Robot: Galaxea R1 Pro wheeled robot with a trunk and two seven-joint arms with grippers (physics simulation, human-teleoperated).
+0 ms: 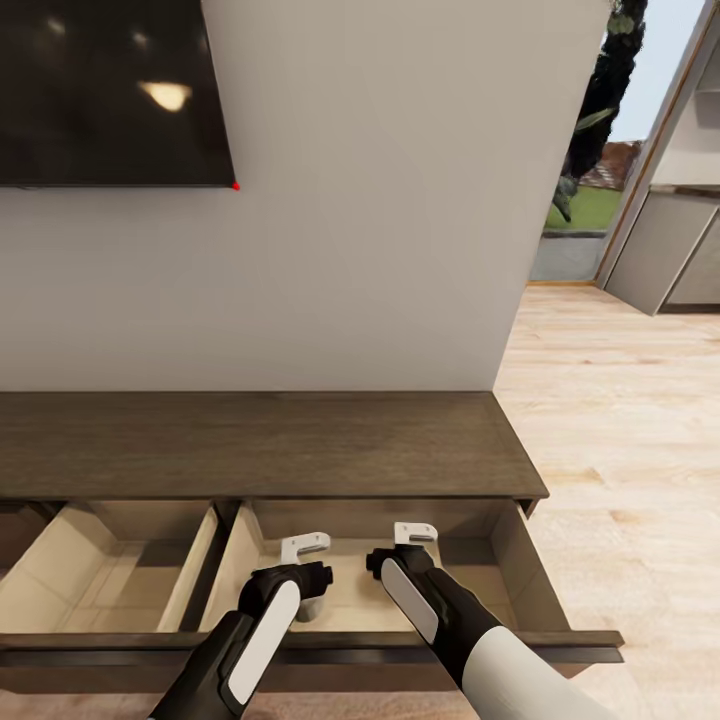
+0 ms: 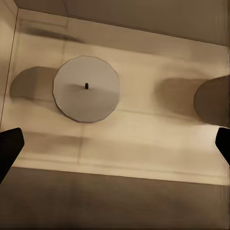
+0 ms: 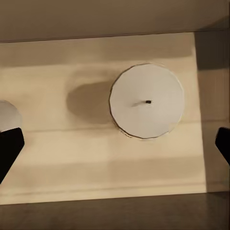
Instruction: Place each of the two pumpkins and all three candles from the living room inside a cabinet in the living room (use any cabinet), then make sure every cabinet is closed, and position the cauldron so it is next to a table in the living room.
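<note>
1. A plain pale grey wall [image 1: 380, 220] fills the space behind the unit, with a glossy black flat television screen [image 1: 110, 90] mounted at its upper left.
2. Light plank wood flooring [image 1: 620, 400] runs off to the right of the unit toward a doorway.
3. The long, low, dark brown wood-grain cabinet [image 1: 260, 445] stands against the wall; its matte top is bare, and two drawers are pulled out toward the robot.
4. The right-hand pale beige drawer [image 1: 510, 560] has smooth flat walls and a dark front edge; both arms reach down into it. The left-hand pale beige drawer [image 1: 110, 570] beside it is also open.
5. The left gripper [image 1: 300, 585] (black fingers, white-panelled arm) hangs over the drawer's left part with its fingers spread wide and nothing between them.
6. The right gripper [image 1: 400, 560] hangs over the drawer's middle, likewise spread apart and gripping nothing.
7. One short grey-beige candle [image 2: 86, 89], a stubby cylinder with a flat faceted top and a tiny dark wick, stands upright on the drawer floor near its left wall, below the left gripper.
8. A second matching candle [image 3: 147, 101] stands upright under the right gripper, close to the drawer's back wall.
</note>
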